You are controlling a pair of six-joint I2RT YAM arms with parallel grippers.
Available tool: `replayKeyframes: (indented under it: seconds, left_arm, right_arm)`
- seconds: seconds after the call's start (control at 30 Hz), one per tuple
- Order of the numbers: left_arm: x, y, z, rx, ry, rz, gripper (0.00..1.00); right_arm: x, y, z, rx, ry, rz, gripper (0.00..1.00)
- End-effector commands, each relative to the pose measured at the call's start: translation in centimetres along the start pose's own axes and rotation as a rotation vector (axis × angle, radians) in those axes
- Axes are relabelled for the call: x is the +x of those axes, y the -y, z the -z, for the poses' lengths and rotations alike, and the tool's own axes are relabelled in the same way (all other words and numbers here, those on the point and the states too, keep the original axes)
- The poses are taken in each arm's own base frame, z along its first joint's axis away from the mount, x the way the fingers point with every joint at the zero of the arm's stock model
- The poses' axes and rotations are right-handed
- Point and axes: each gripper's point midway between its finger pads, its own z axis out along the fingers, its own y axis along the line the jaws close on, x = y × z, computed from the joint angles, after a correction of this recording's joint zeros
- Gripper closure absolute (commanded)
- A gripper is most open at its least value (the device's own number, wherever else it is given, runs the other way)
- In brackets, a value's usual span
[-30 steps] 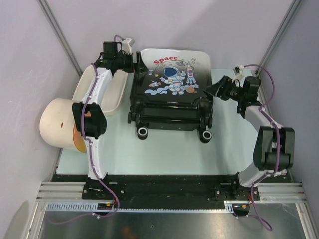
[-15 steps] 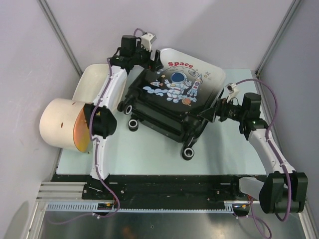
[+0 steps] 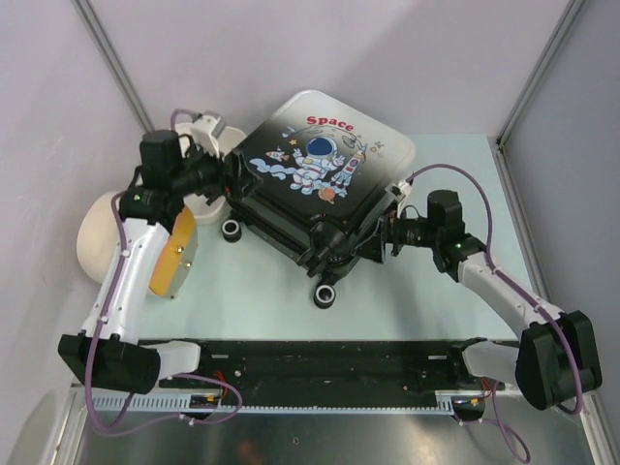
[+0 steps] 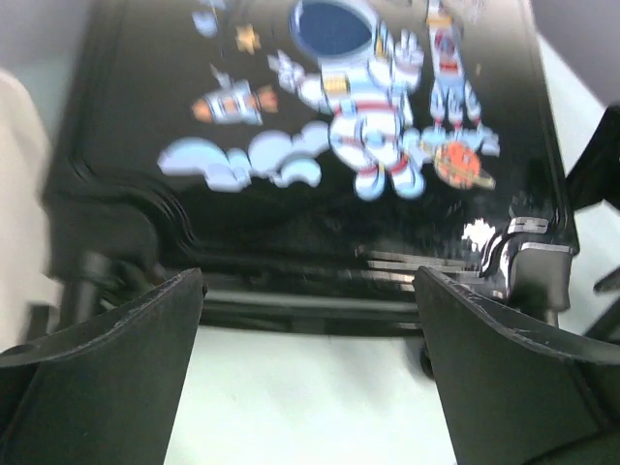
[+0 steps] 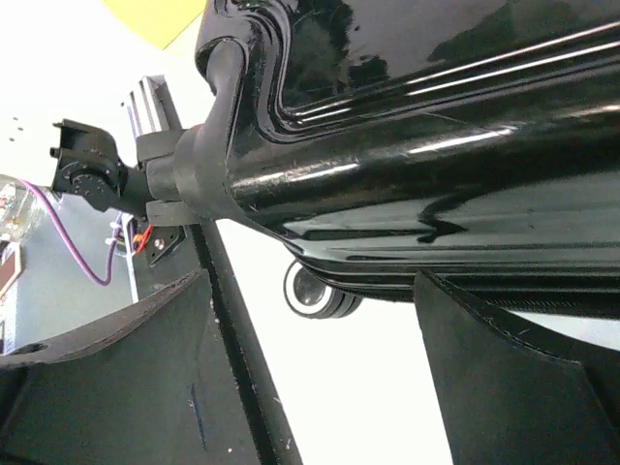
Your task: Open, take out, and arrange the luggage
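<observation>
Opening step, not really started: the suitcase (image 3: 310,184) lies shut, astronaut side up, skewed on the table (image 3: 436,291) between my arms. Left jaws and right jaws both gape, gripping nothing, one at each side. Next I'd hunt the zipper pull, probably.

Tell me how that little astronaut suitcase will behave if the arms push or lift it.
The luggage will probably stay stiff: its shell looks hard and moulded. That glossy surface may be slippery to pinch. Pushed, it could well roll or swivel on its wheels rather than stay put.
</observation>
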Motion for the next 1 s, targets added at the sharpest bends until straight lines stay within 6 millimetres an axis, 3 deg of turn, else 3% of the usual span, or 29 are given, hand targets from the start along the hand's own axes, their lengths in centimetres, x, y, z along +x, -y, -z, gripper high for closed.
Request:
replayKeyframes:
  seconds: [0.0,0.1,0.17,0.2,0.27,0.3,0.37,0.53,0.6,0.63,0.67,0.7,0.77,0.83,0.87,0.9,0.93,0.97]
  left_arm:
    - [6.9,-0.7,-1.8,-0.017,-0.156,0.163,0.05]
    - [7.9,-1.5,-3.4,-0.017,-0.190,0.210,0.02]
    - [7.2,-1.5,-4.5,0.015,-0.189,0.228,0.01]
    - [7.9,-1.7,-5.6,0.028,-0.215,0.261,0.01]
    - [7.7,-1.4,-6.6,0.075,-0.223,0.281,0.00]
    - [8.2,-1.6,-7.5,0.082,-0.239,0.294,0.00]
    - [8.0,-1.6,-8.2,0.091,-0.236,0.291,0.00]
    - [8.4,-2.3,-9.8,0.092,-0.248,0.279,0.01]
    - [8.1,-2.3,-10.2,0.100,-0.244,0.258,0.00]
    - [8.5,-2.6,-10.9,0.103,-0.255,0.257,0.00]
    - [8.5,-2.1,-11.3,0.116,-0.257,0.233,0.01]
    - [7.8,-2.0,-11.9,0.119,-0.248,0.211,0.01]
    - [8.4,-0.9,-13.7,0.152,-0.274,0.173,0.00]
    - [7.1,-0.2,-15.1,0.175,-0.254,0.136,0.01]
    - [8.1,0.4,-16.8,0.200,-0.281,0.129,0.01]
    - [6.5,0.7,-17.5,0.213,-0.252,0.106,0.02]
    - [6.5,0.8,-18.3,0.223,-0.252,0.102,0.02]
    - [7.5,0.7,-19.8,0.237,-0.274,0.103,0.02]
  right_arm:
    - [-2.8,-0.9,2.5,0.007,0.085,0.087,0.09]
    - [-4.3,0.8,5.3,0.098,0.147,0.094,0.06]
    - [-6.0,3.7,8.2,0.213,0.225,0.082,0.03]
    - [-7.1,4.5,8.9,0.238,0.248,0.108,0.02]
    - [-9.5,8.8,12.1,0.417,0.321,0.119,0.01]
    - [-11.4,9.7,13.0,0.450,0.355,0.129,0.02]
    - [-13.2,14.0,14.7,0.544,0.422,0.078,0.02]
    - [-17.5,20.4,14.1,0.498,0.559,-0.070,0.02]
    - [-18.4,22.0,13.6,0.476,0.602,-0.112,0.02]
    - [-20.1,22.0,13.6,0.441,0.647,-0.112,0.02]
    - [-19.5,23.7,12.9,0.430,0.640,-0.142,0.02]
    - [-19.7,24.1,12.7,0.418,0.645,-0.145,0.02]
    - [-20.1,24.6,12.7,0.405,0.662,-0.142,0.02]
    - [-20.0,24.6,13.1,0.399,0.650,-0.123,0.02]
    - [-19.7,24.8,13.4,0.415,0.636,-0.100,0.01]
    - [-19.9,24.4,13.8,0.423,0.629,-0.084,0.01]
    - [-19.1,24.7,14.4,0.438,0.605,-0.101,0.00]
    - [-18.8,24.9,14.8,0.454,0.590,-0.086,0.00]
